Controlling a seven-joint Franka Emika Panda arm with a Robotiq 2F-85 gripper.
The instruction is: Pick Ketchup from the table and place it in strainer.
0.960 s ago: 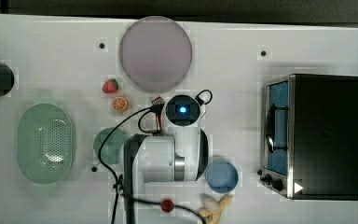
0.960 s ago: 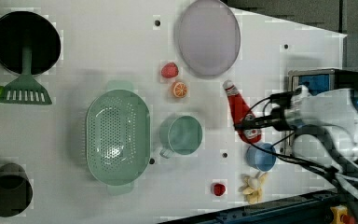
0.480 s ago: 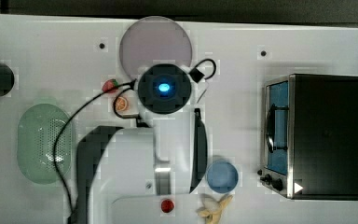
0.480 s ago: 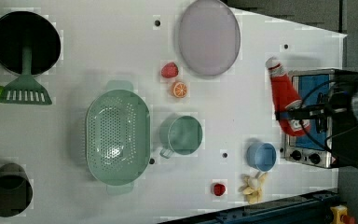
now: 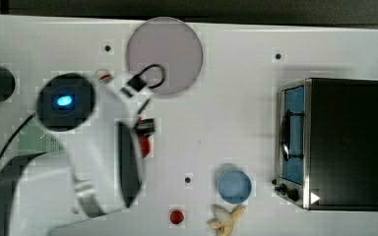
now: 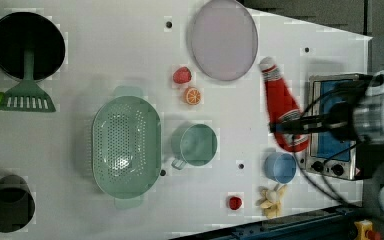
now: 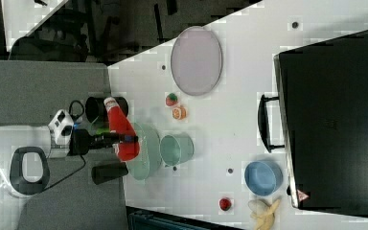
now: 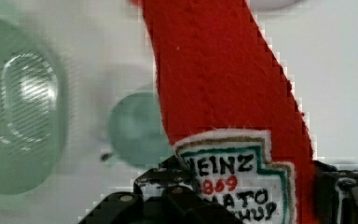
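The gripper (image 6: 286,128) is clamped round the Ketchup (image 6: 283,109), which has come up off the table since a moment ago and now hangs in the air, so only the carry to the strainer (image 6: 126,146) remains. One bottle and one strainer; besides them I count one grey plate (image 6: 223,39), one green cup (image 6: 195,145) and one blue bowl (image 6: 280,167).

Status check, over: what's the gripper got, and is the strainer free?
Gripper shut on Ketchup, bottle lifted off the table. Strainer holds nothing. Green cup stands beside strainer, apart.
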